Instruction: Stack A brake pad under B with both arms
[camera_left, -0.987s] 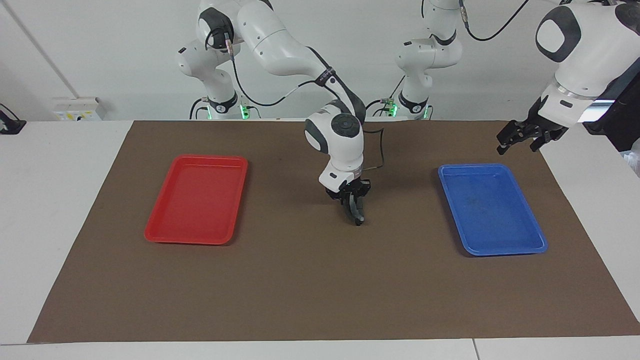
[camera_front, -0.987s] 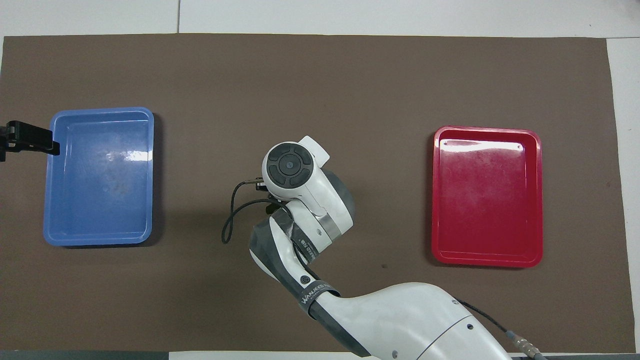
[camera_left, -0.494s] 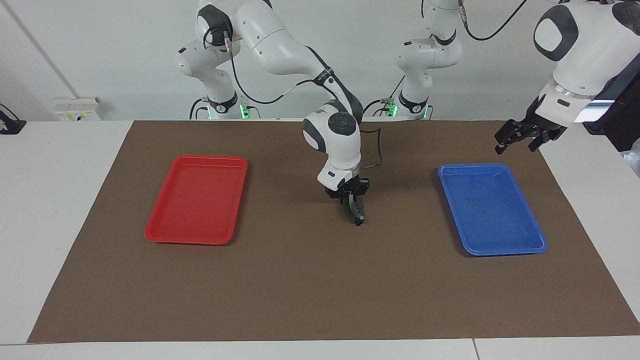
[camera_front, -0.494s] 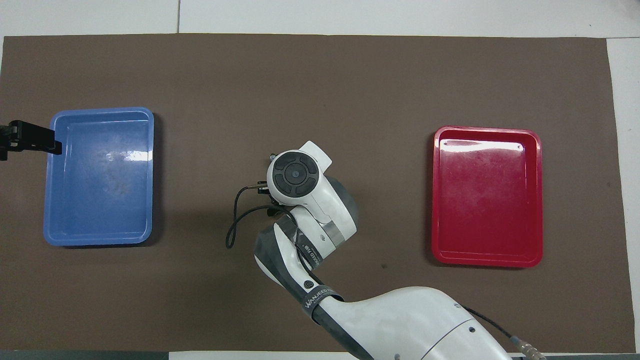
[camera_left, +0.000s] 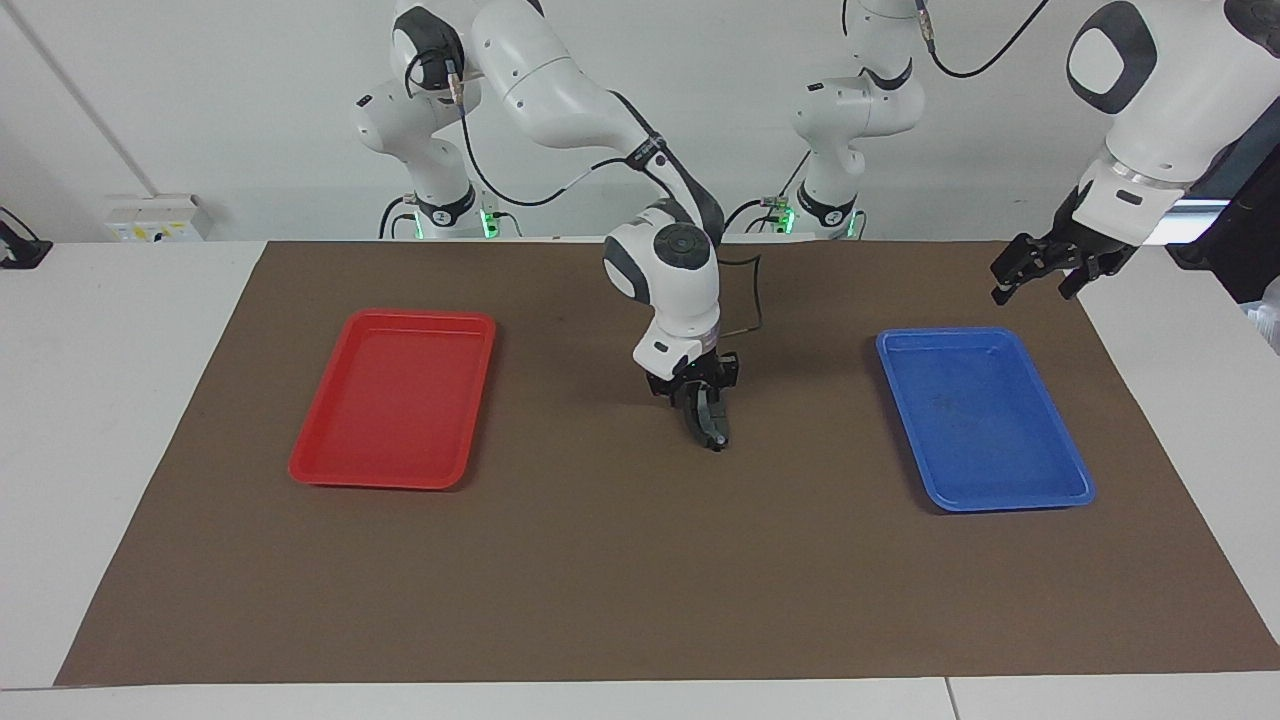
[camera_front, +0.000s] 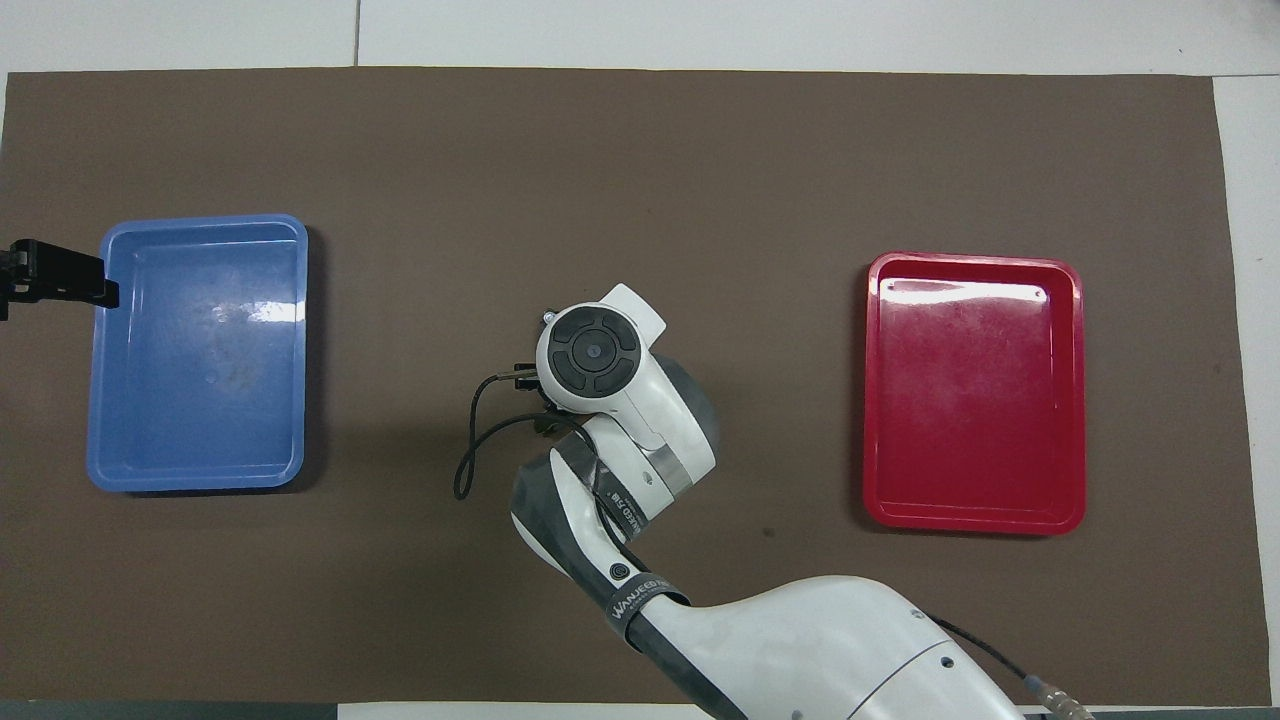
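The right claw is low at the middle of the tabletop, over a dark pad; I cannot tell its grip, nor which pad it is. The left claw waits in the air by the blue tray, its fingers unclear. This looks like the setting-down step, and the next move needs a gentle release.

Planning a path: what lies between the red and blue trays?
The right gripper, down at a dark brake pad on the mat; the facing view shows it, the overhead view hides the pad.

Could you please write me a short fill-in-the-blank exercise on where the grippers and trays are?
The ___ gripper is low over the mat's middle, at a dark pad.
The left gripper hangs by the ___ tray.
The tray toward the right arm's end is ___.
Missing words: right; blue; red.
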